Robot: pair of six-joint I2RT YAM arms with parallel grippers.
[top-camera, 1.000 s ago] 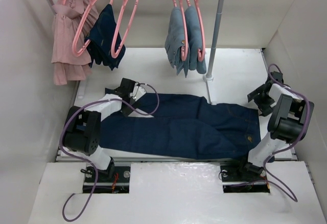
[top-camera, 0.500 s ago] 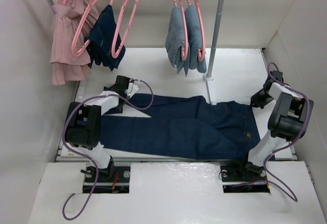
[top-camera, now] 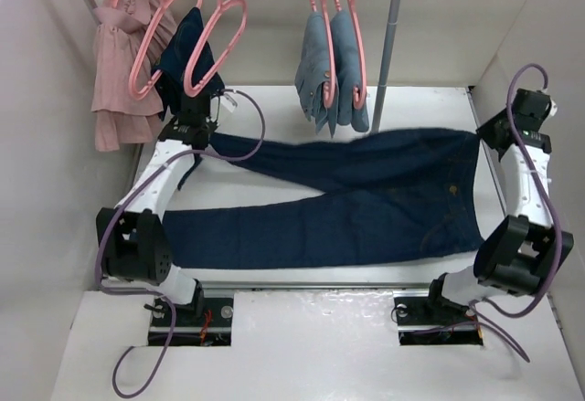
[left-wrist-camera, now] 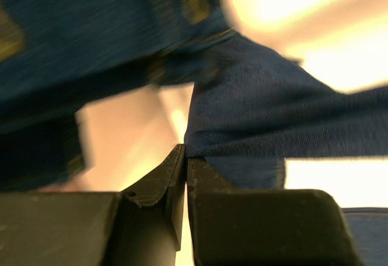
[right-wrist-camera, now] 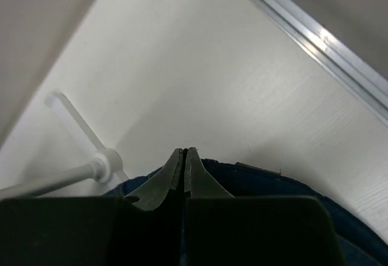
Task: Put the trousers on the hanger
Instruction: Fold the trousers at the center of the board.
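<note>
Blur is smearing navy cloth point(left-wrist-camera: 73, 23) at 10 o'clock in the left wrist view; overhead, hangers point(top-camera: 242, 8) are running off at 12 o'clock.

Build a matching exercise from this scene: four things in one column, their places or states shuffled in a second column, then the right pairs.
Column one
1. trousers
2. light blue-grey jeans
3. pink garment
4. left end effector

Column two
A. hanging furthest left
B. shut on a trouser leg
C. spread across the table
D. hanging beside the upright pole

Pairs: 1-C, 2-D, 3-A, 4-B
</note>
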